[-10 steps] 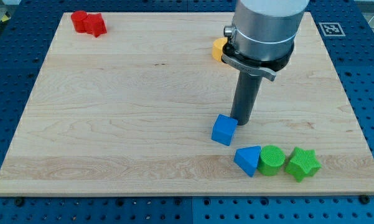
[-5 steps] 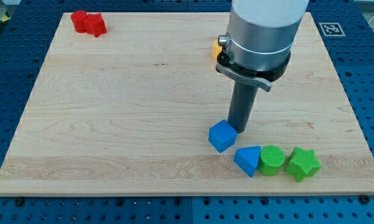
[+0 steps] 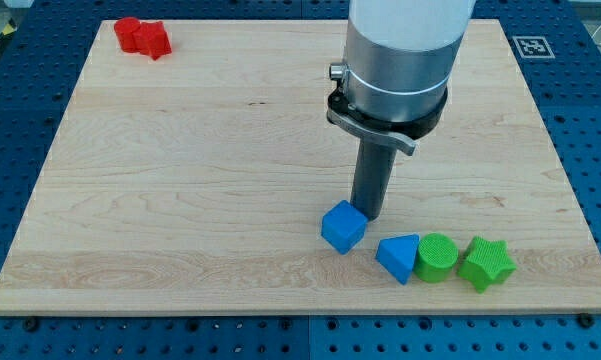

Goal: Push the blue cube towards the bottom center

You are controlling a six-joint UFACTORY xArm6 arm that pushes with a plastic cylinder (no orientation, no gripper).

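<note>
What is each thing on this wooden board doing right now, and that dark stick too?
my tip: down on the board, against the blue cube's upper right side
blue cube: flat, turned at an angle, apart from the other blocks
blue wedge-like block: resting, touching the green cylinder
green cylinder: upright
green star: resting beside the cylinder
red blocks: two, pressed together, top left corner

Pale wooden board (image 3: pixel 180 180) on a blue perforated table (image 3: pixel 20 120).

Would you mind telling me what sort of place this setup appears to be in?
Probably a robotics lab bench. A wooden board lies on a blue perforated table, a printed marker tag sits at the board's corner, and my tip touches the blue cube.
</note>
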